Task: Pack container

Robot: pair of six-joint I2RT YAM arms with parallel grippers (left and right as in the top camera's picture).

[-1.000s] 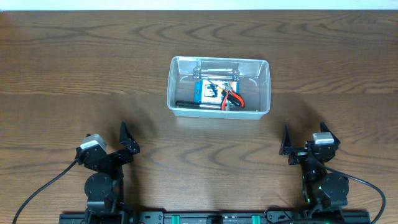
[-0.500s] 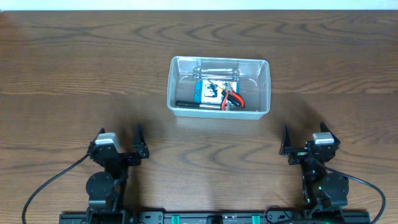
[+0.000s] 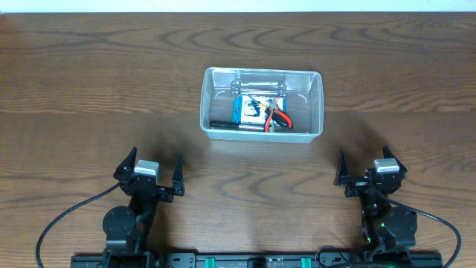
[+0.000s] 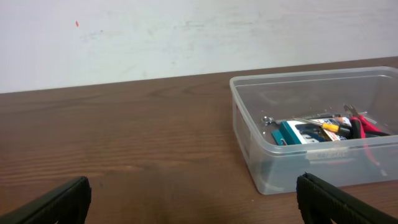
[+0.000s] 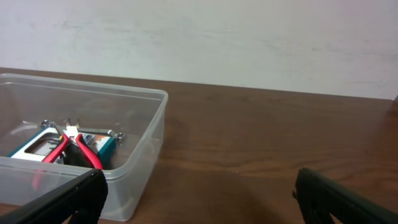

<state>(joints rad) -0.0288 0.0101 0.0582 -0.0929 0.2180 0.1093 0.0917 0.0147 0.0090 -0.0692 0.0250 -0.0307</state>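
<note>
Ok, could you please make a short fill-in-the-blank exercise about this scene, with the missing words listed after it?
1. The pliers lying in the clear container have ___ handles.
2. The blue-and-white box lies ___ the container.
3. The left gripper holds nothing, and its fingers are ___.
4. The number of things held by the right gripper is ___.

Missing words: red; inside; open; zero
</note>
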